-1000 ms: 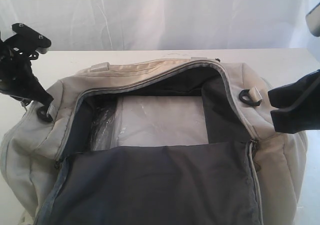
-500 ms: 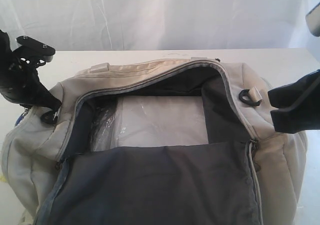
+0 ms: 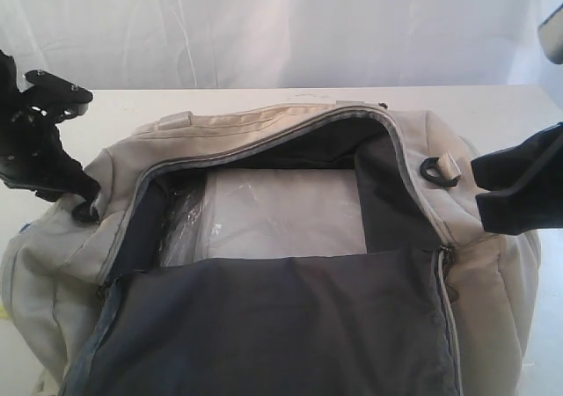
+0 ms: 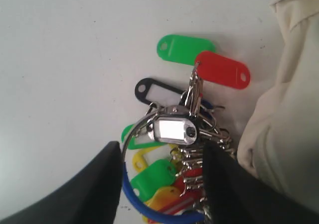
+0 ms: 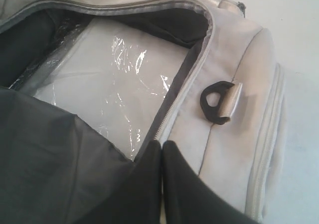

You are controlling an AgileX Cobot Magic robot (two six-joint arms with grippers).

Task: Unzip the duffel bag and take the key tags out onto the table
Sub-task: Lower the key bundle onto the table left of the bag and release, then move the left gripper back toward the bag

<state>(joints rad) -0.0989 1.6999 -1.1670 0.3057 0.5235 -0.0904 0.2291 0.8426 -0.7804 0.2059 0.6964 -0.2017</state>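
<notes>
The left gripper has sunk lower beside the duffel bag, at its left end.

Exterior high above duffel bag; wrist cameras close-up.

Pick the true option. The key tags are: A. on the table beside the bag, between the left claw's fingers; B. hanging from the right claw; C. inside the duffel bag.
A: the left wrist view shows the key tags spread on the table beside the duffel bag, with the left claw straddling them.
</notes>
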